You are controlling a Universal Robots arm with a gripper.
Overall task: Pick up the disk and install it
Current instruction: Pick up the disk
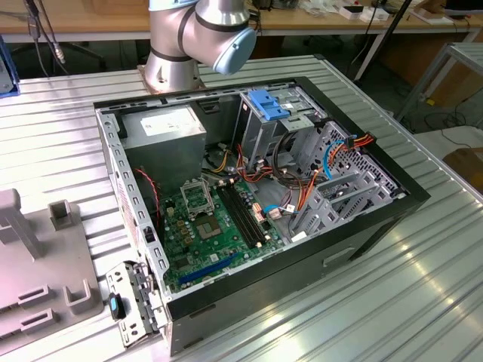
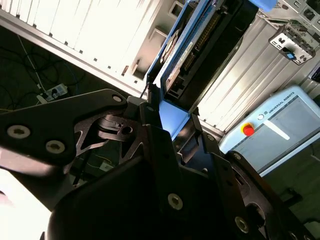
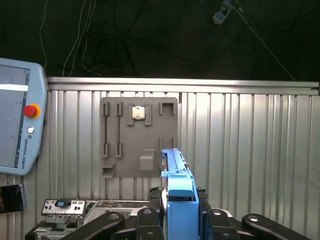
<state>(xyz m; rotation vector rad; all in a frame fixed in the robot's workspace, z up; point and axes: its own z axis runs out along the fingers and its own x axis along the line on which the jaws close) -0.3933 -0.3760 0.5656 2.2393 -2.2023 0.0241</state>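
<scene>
Gripper (image 3: pixel 181 212) check: pinches disk (image 3: pixel 174 162) by blue end, above table (image 3: pixel 240 150). Recommend firm, square hold; watch tilt & cables (image 1: pixel 305 190) nr cage (image 1: pixel 258 134).

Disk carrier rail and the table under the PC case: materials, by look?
The disk carrier rail looks like moulded plastic: bright blue, smooth, slight sheen. The table looks like extruded aluminium: silvery, ribbed, with glare streaks. Neither is certain.

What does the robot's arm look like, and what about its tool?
The arm is made of round, shiny silver tubes with a light blue cap on its joint. The tool is black, built from flat angular plates and link bars dotted with silver screws.
</scene>
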